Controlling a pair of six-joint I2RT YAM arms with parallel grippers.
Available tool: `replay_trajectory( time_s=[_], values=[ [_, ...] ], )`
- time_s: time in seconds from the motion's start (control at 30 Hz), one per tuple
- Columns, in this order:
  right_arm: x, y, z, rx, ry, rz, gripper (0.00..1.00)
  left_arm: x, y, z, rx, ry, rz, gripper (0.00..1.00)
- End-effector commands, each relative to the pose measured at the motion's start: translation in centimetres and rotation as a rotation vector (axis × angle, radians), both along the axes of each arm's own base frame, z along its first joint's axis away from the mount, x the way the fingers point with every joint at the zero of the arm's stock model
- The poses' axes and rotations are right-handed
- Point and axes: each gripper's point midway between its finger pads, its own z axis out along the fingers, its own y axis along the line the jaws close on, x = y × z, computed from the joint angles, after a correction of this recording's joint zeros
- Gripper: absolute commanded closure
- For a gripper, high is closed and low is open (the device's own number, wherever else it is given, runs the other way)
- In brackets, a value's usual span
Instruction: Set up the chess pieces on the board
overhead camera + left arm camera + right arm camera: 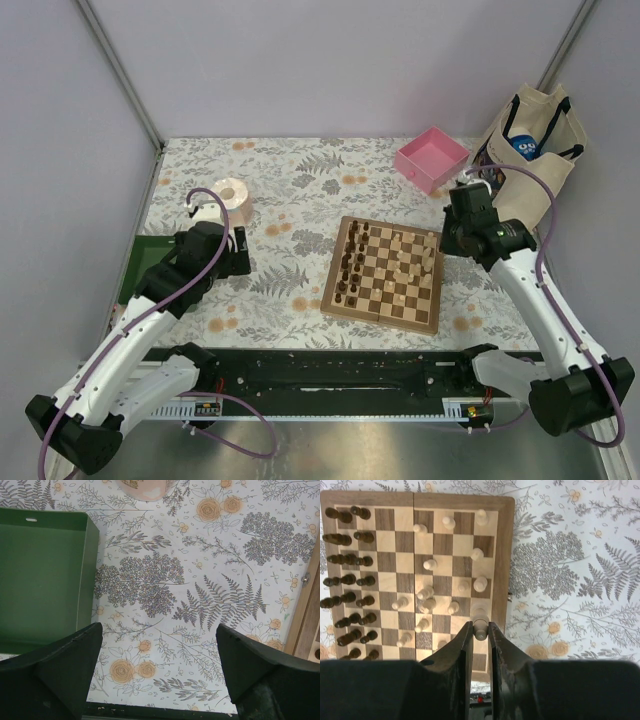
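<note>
Green tray (pixel 40 580) fills the left of my left wrist view. My left fingers (pixel 159 630) stand wide apart over the floral table (pixel 200 580), holding nothing. The board (pixel 385 272) lies off to their right, and only its wooden edge shows at that view's margin. On the board, the dark pieces (pixel 350 575) crowd two rows along its left side. The pale pieces (pixel 427 595) are scattered loosely over its right half. My right fingers (pixel 480 626) are closed narrowly on one pale piece (pixel 480 631), which is held in the air, well above the level of the board. A pink tray (pixel 432 158) lies beyond the board's far right corner, and a cloth bag (pixel 530 140) is further right.
</note>
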Motion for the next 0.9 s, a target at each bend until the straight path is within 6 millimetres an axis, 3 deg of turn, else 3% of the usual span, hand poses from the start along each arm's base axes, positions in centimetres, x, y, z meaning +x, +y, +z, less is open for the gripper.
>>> replay_trajectory(
  time_s=[0.0, 0.37, 0.53, 0.73, 0.87],
  values=[
    [-2.6, -1.5, 0.5, -0.029, 0.02, -0.034, 0.83, 0.6, 0.0, 0.9, -0.009, -0.036, 0.001, 0.01],
    [-4.4, -1.6, 0.8, -0.008, 0.034, -0.032, 0.83, 0.5, -0.3, 1.3, -0.03, -0.057, -0.015, 0.01],
    [-4.3, -3.3, 1.2, -0.089, 0.015, -0.073, 0.83, 0.4, -0.4, 1.4, -0.034, -0.058, -0.019, 0.01],
    [-2.4, -1.4, 0.5, -0.033, 0.059, -0.054, 0.85, 0.4, -0.4, 1.4, -0.036, -0.061, -0.019, 0.01],
    [-3.1, -0.6, -0.5, 0.008, 0.095, -0.024, 0.86, 0.5, -0.2, 1.3, -0.03, -0.061, -0.011, 0.01]
  ],
)
